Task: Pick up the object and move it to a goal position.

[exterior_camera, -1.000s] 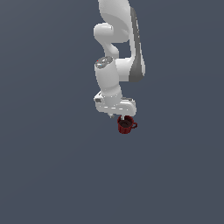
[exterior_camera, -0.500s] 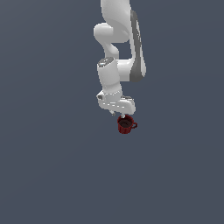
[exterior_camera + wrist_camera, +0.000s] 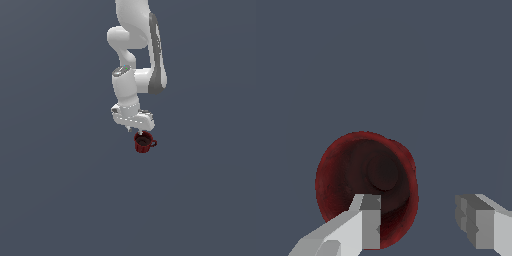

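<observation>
- The pincer (image 3: pixel 418 222) is seen in the wrist view with its jaws spread wide and nothing held between them.
- One finger (image 3: pixel 368 220) is shown over the mug's dark inside, near its rim; the other finger (image 3: pixel 481 225) lies well outside the mug's wall, so the wall on that side falls between the two.
- In the exterior view the pincer (image 3: pixel 141 131) is placed directly above the mug (image 3: pixel 143 143), just beside or touching its rim; contact cannot be told at this size.
- The mug is seen upright, mouth up, with its loop handle turned toward the exterior view's right. It sits on the plain grey bench (image 3: pixel 60 200), below the arm's wrist.
- The arm (image 3: pixel 135 60) is bent down from above, with the hand pointed nearly straight down.
- No goal marker is visible in either view.
- The step in hand is judged to be the approach for the grasp: the mug is not yet gripped and not yet lifted.
- The next move is judged to call for a slight further descent, so that one finger goes inside and the other outside the wall, followed by closing on the wall before any lift.
</observation>
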You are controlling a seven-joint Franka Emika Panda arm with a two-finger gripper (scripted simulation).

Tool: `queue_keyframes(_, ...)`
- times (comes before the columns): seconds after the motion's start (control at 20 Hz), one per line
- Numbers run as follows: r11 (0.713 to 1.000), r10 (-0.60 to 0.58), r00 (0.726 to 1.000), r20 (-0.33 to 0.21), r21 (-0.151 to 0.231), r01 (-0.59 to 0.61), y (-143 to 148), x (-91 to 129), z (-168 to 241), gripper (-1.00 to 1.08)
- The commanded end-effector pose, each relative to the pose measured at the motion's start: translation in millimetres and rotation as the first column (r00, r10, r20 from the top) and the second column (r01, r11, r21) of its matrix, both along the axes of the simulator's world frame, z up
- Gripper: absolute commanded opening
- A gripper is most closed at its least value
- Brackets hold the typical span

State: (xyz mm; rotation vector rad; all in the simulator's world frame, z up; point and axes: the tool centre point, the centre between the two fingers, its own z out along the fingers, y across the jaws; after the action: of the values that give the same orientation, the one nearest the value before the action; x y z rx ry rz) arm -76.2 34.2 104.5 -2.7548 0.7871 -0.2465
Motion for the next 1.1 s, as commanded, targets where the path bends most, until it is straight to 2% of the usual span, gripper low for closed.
queue_keyframes(0.0, 1.000, 0.000, 1.000, 0.000, 0.000, 0.000, 1, 1, -4, 0.28)
queue_keyframes(0.6, 1.000, -0.004, 1.000, 0.000, 0.000, 0.004, 6, 6, -27, 0.28)
queue_keyframes(0.65, 1.000, -0.004, 1.000, 0.000, 0.000, 0.004, 6, 6, -27, -1.00)
queue_keyframes(1.05, 1.000, -0.004, 1.000, 0.000, 0.000, 0.004, 6, 6, -27, -1.00)
